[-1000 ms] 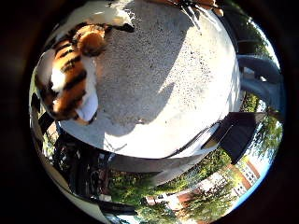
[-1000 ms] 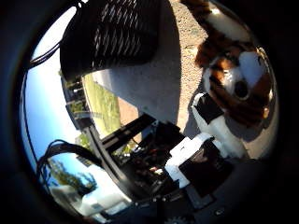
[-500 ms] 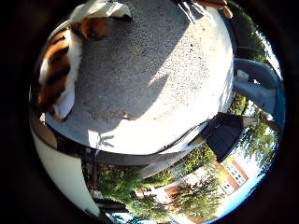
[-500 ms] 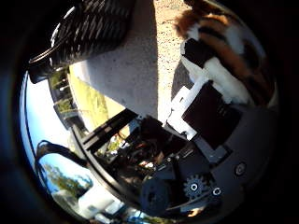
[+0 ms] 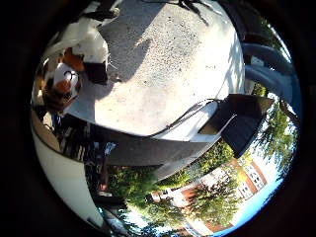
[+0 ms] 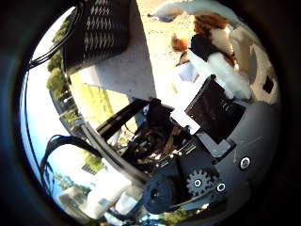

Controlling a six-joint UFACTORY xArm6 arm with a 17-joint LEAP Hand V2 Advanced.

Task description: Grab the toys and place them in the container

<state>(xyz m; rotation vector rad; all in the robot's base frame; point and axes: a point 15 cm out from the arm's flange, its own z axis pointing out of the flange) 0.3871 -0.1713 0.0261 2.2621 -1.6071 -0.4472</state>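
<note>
**Tiger toy tight against the palm, basket off at the table's edge**

We're right in close here: the hand (image 6: 221, 117) fills much of the thumb-side view, white and black parts with a geared piece beneath. Its fingers (image 6: 225, 77) curl in around the orange, white and black striped plush toy (image 6: 211, 23), and the toy sits pressed close to the palm. We take that for a grasp, though the wrap itself is partly hidden behind the finger parts, so how firm it is we can't say.

From the little-finger side, we catch the toy's face, white muzzle and dark nose, tucked against a white and black finger segment (image 5: 96, 59). Its shadow falls on the table (image 5: 168, 74) just beside, a pale, speckled stone-like top in bright sun.

Farther out from the palm, the dark perforated container (image 6: 99, 33) stands at the table's edge, well apart from the toy.

Beyond the table we see trees, grass and a red-brick building under open sky.
</note>
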